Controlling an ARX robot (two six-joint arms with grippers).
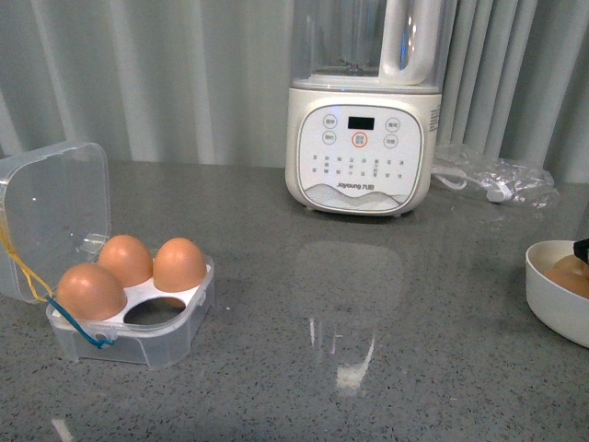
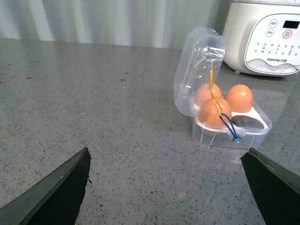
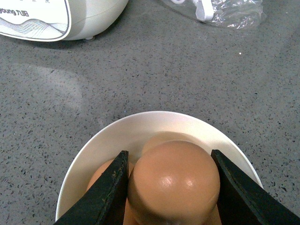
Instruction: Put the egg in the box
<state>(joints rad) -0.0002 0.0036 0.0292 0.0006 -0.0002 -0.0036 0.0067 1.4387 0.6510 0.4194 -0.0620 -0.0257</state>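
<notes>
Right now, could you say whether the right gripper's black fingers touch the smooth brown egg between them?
Touching: the right wrist view shows the right gripper fingers flush against both sides of the egg.

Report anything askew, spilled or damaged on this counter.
Nothing stands out. The box stands level with its lid open, three intact eggs seated and one hole empty. The right gripper grips the egg in the bowl. No cracks or spills show.
</notes>
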